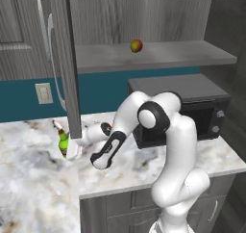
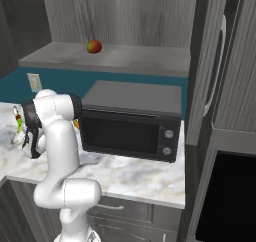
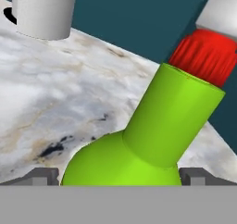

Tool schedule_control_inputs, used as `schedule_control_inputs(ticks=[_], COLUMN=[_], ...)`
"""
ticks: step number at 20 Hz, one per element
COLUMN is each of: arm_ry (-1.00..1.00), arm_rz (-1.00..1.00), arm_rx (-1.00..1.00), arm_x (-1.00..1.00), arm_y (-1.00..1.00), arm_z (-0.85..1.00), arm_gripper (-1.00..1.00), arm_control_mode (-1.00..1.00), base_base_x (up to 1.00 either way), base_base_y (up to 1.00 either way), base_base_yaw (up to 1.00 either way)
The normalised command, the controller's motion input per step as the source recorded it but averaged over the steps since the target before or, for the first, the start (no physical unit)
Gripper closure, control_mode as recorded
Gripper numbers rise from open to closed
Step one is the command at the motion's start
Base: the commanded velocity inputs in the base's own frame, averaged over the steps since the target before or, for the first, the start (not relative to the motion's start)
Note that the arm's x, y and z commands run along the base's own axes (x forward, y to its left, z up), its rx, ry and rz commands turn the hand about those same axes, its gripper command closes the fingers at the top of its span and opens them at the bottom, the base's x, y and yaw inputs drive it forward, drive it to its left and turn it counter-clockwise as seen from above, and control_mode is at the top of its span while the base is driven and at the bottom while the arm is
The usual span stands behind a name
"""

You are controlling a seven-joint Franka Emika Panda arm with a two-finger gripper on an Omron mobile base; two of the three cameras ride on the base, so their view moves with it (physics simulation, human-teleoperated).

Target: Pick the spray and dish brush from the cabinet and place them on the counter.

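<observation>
1 spray [image 1: 63,141], 1 apple [image 1: 136,45], 1 microwave [image 2: 131,120], 1 wall outlet [image 1: 44,93], 1 white cylinder [image 3: 44,11], 1 arm [image 1: 163,145], 2 cabinet handles [image 1: 50,54] showing.

The spray [image 1: 63,141] is a small green bottle with a red and white top. It is held tilted in the gripper over the counter [image 1: 33,179], close to the edge of the open cabinet [image 1: 72,68] door. The counter is white and grey marble. The cabinet is dark grey wood, and its grey shelf sits high above the counter
</observation>
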Motion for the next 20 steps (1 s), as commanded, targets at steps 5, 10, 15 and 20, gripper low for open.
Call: schedule_control_inputs(ticks=[5, 10, 15, 20], arm_ry=[0.18, 0.05, 0.0, 0.0], arm_rz=[0.03, 0.09, 0.16, 0.04], arm_rx=[-0.03, -0.06, -0.1, -0.04], arm_x=[-0.01, -0.32, -0.54, -0.28], arm_y=[-0.43, -0.57, -0.5, -0.33], arm_z=[-0.9, -1.0, -0.79, 0.15], arm_gripper=[-1.0, -1.0, -1.0, -1.0], arm_control_mode=[-1.0, -1.0, -1.0, -1.0], base_base_x=[0.0, 0.0, 0.0, 0.0], base_base_y=[0.0, 0.0, 0.0, 0.0], base_base_yaw=[0.0, 0.0, 0.0, 0.0])
